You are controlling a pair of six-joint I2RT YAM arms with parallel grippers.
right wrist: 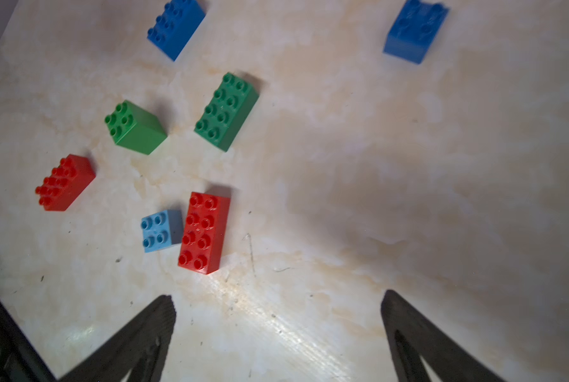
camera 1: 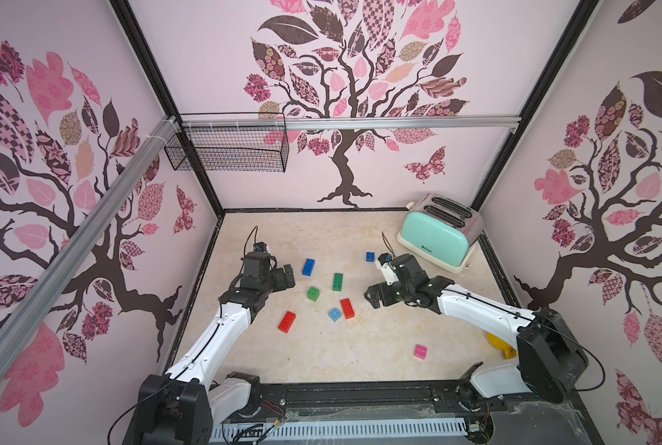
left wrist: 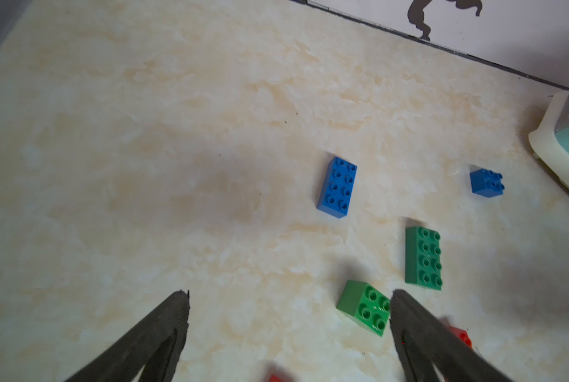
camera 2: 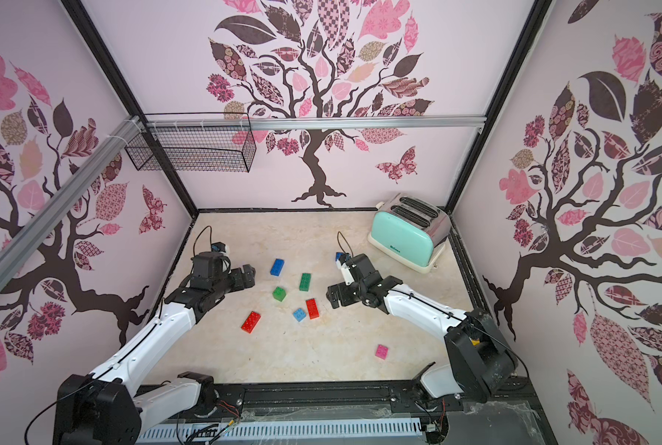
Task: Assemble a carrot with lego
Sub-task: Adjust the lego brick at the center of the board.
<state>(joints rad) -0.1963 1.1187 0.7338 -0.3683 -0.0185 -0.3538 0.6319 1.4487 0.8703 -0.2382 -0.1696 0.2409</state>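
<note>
No carrot is in view; the lego bricks lie loose and apart on the marble table. Between the arms are a dark blue oblong brick (camera 1: 308, 267), a green oblong (camera 1: 337, 282), a green square (camera 1: 313, 294), a red oblong (camera 1: 347, 308) touching a light blue square (camera 1: 335, 314), and another red oblong (camera 1: 287, 321). A dark blue square (camera 1: 370, 256) sits further back and a pink one (camera 1: 420, 351) near the front right. My left gripper (camera 1: 288, 277) (left wrist: 289, 294) hovers open, with the green square (left wrist: 364, 307) beside one finger. My right gripper (camera 1: 372, 297) (right wrist: 277, 296) is open and empty, right of the red oblong (right wrist: 204, 231).
A mint toaster (camera 1: 437, 235) stands at the back right corner. A yellow mug (camera 1: 499, 341) is partly hidden behind the right arm. A wire basket (camera 1: 229, 150) hangs on the back wall. Patterned walls close in three sides.
</note>
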